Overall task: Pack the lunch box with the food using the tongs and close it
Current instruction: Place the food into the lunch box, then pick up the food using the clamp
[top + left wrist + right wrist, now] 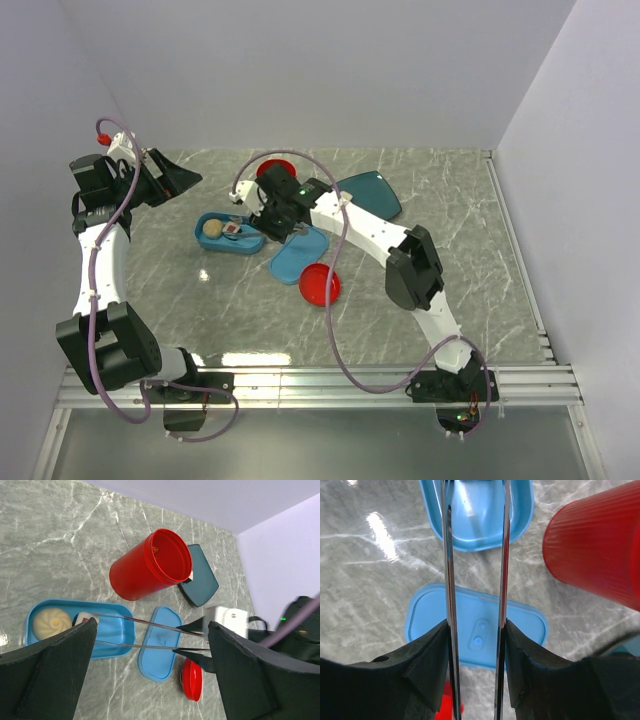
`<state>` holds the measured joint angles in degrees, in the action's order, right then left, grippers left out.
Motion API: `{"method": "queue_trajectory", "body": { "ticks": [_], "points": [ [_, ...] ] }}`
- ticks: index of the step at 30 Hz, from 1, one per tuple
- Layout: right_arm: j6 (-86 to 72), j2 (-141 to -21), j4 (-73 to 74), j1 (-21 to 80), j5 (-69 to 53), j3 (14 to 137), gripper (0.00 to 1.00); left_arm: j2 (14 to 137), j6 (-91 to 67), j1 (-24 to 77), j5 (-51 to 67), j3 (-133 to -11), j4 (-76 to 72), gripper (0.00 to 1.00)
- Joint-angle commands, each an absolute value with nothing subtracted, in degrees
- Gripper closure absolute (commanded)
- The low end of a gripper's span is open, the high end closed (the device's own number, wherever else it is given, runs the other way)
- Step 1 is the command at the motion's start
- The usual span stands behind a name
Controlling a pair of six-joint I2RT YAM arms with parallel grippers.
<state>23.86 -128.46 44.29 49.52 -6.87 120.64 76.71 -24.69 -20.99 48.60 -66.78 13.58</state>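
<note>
Two-armed tongs (448,580), clamped in the right hand (476,627), reach into the lunch box (519,515).

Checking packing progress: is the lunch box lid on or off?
Off. The lid lies flat on the table beside the open lunch box.

**Grey marble-patterned table (480,260) and the objects that rested on it.**
An open light-blue lunch box (200,232) lay left of centre. Its matching flat lid (290,262), with the oval recess facing up, lay just beside the box on its right, slightly nearer the arm bases. A small red disc (318,287) sat at the lid's near right corner. A ribbed red cup (272,168) stood mouth-up behind the box, towards the far wall. A dark teal plate (372,190) lay to the cup's right.
</note>
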Motion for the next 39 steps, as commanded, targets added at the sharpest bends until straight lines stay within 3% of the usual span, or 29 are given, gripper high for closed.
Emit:
{"method": "queue_trajectory", "body": {
  "ticks": [1,11,21,30,39],
  "points": [
    [24.00,-119.80,44.03,49.83,-7.29,120.67,0.49,76.29,-24.08,-21.36,49.57,-67.85,12.39,0.01],
    [23.56,-108.21,49.47,46.24,-10.98,108.84,0.49,75.50,-23.47,-21.27,49.40,-68.29,13.18,0.01],
    [26.18,-97.65,56.95,27.44,-17.14,94.13,0.51,75.50,-25.05,-21.36,50.80,-66.80,10.99,0.00],
    [30.23,-106.16,60.02,13.90,-16.87,104.40,0.50,75.76,-24.70,-21.36,50.98,-67.67,11.77,0.01],
    [34.19,-116.27,65.12,11.52,-17.22,117.94,0.46,76.03,-24.52,-21.44,50.54,-68.03,12.13,0.01]
  ]
}}
